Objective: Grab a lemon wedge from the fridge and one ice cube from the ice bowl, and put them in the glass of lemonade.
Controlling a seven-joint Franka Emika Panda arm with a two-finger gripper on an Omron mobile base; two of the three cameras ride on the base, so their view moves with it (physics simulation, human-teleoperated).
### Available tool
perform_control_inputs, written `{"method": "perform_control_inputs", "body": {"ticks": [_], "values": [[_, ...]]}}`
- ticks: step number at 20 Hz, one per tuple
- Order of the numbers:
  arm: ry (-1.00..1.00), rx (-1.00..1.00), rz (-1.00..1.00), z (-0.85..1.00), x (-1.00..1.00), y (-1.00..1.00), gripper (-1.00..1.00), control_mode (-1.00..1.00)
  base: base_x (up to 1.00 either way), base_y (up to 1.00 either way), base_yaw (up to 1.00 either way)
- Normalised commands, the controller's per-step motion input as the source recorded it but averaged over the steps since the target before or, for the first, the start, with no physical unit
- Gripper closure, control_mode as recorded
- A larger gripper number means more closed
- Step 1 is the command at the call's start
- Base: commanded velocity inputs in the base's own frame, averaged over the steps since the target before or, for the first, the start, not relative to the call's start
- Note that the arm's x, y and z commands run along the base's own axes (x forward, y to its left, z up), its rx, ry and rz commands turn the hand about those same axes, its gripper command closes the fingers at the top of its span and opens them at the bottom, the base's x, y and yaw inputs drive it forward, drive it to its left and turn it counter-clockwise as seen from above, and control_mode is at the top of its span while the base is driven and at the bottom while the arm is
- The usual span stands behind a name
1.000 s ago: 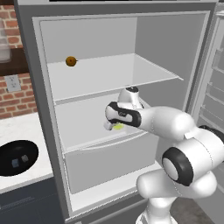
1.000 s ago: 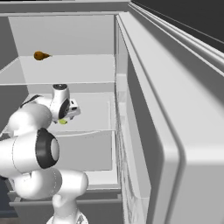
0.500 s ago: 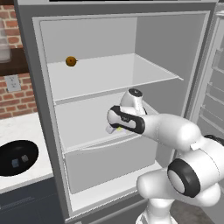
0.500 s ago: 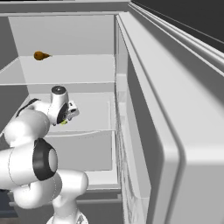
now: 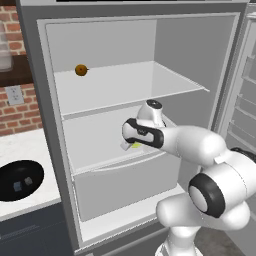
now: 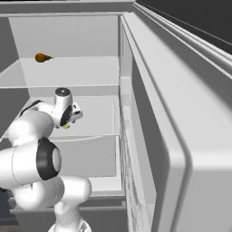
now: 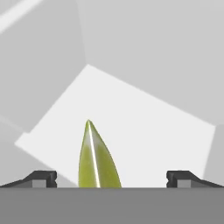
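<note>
The lemon wedge (image 7: 96, 162), a slim yellow-green sliver, lies on the fridge's (image 5: 56, 150) middle shelf. It sits between my gripper's (image 7: 111, 177) two dark fingertips, nearer the left one, with a gap on each side. The gripper is open and holds nothing. From the left base view the white hand reaches into the fridge, with the gripper (image 5: 131, 144) right over the wedge (image 5: 135, 145). The right base view shows the wedge (image 6: 66, 126) peeking out under the gripper (image 6: 68, 123). The black ice bowl (image 5: 20, 180) rests on the counter to the left. The glass of lemonade is out of view.
An orange-brown pear (image 5: 81, 70) sits on the upper shelf at the back left. A closed drawer (image 5: 125, 185) lies below the middle shelf. The open fridge door (image 6: 181, 118) stands close on the right. A brick wall with an outlet (image 5: 15, 95) backs the counter.
The hand has sunk slightly lower over the wedge and the elbow has swung down and to the right. The jaws stayed open.
</note>
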Motion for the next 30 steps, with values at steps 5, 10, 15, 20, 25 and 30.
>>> {"method": "perform_control_inputs", "body": {"ticks": [5, 10, 15, 20, 25, 30], "values": [[0.0, 0.0, 0.02, -0.1, -0.02, 0.0, -1.0, -1.0, 0.0, 0.0, 0.0], [0.0, 0.0, 0.02, -0.38, -0.01, 0.0, -1.0, -1.0, 0.0, 0.0, 0.0], [0.0, 0.0, 0.02, -0.24, -0.02, 0.0, -1.0, -1.0, 0.0, 0.0, 0.0], [0.0, 0.0, 0.01, -0.06, -0.01, 0.0, -1.0, -1.0, 0.0, 0.0, 0.0], [0.0, 0.0, 0.0, 0.0, -0.07, 0.0, 1.0, -1.0, 0.0, 0.0, 0.0], [0.0, 0.0, 0.0, 0.0, -0.04, 0.0, 1.0, -1.0, 0.0, 0.0, 0.0]]}}
